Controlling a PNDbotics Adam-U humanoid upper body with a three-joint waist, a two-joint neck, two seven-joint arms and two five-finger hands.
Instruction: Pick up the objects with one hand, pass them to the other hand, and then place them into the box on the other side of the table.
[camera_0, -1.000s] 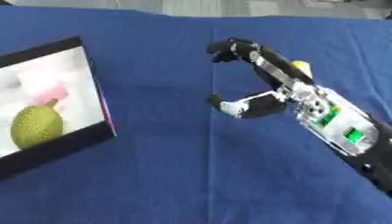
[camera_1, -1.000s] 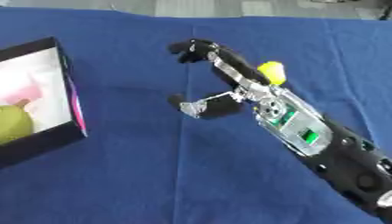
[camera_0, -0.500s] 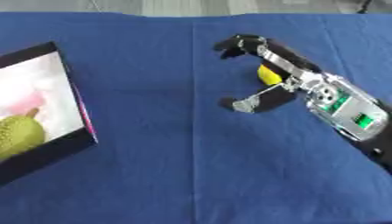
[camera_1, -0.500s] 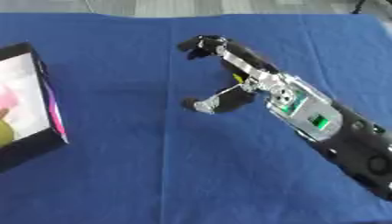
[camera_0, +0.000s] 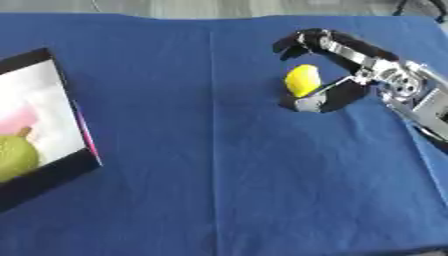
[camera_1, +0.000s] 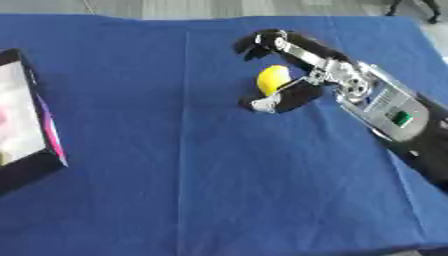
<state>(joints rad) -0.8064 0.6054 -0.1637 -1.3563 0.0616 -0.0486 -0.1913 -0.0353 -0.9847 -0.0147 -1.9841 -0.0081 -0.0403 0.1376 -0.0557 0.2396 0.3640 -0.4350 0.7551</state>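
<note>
At the near left, half out of view, the box (camera_0: 52, 135) sits on the blue-covered bench (camera_0: 219, 190) with a green bumpy fruit (camera_0: 13, 157) and something pink already inside. Farther off on the right, the right hand (camera_0: 363, 75) reaches in from the right edge, fingers (camera_0: 306, 37) curved and thumb apart above the small yellow object (camera_0: 302, 80). The hand is spread above it and does not look closed on it yet. The object lies on the cloth, smooth and rounded, probably light and apt to roll or slip, so it is best pinched across its middle. The left hand is out of view
</note>
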